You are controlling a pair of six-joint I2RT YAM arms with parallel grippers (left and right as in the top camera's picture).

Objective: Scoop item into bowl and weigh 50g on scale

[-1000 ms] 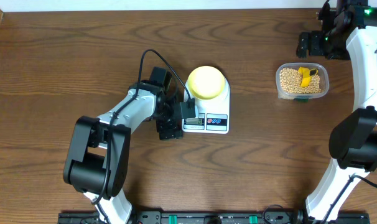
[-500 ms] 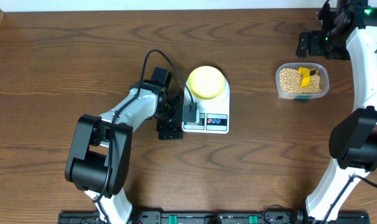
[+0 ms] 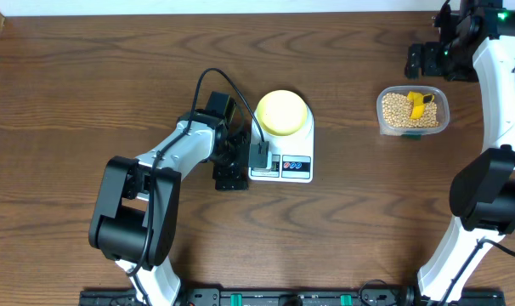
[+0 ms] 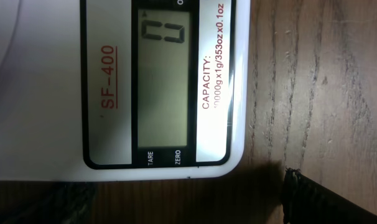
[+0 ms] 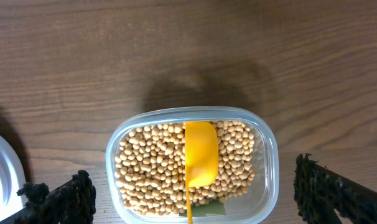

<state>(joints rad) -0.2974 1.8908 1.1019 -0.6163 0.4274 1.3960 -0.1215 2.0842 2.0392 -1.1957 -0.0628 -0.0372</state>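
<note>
Checking in from the remote station: the pale yellow bowl (image 3: pixel 282 111) sits on the back half of the white scale (image 3: pixel 283 157), and its display (image 4: pixel 163 81) reads zero. The left end effector (image 3: pixel 245 166) is down at table level just beside the scale's front-left corner, fingers spread wide, gripping nothing. The beans (image 5: pixel 157 162) are in a clear tub (image 5: pixel 269 149) well off to the scale's right on the worktop (image 3: pixel 87 85), with a yellow scoop (image 5: pixel 201 152) lying on them. The right end effector (image 3: pixel 426 61) is out there too, farther back from the scale, also spread wide.
</note>
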